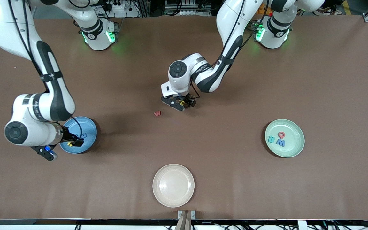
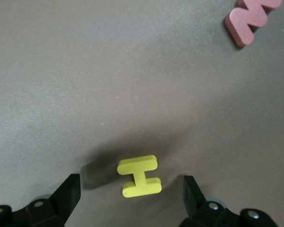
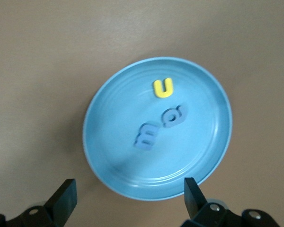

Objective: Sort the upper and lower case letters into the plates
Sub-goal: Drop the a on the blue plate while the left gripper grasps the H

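The left claw stood open astride the yellow H on the desk, near the red w; closing off-centre could flick it away. The right claw hung open over the blue plate.

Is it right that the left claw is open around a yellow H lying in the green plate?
Not quite. The left claw is open around the yellow H, but the H lies on the bare table, not in the green plate. The left wrist view shows it.
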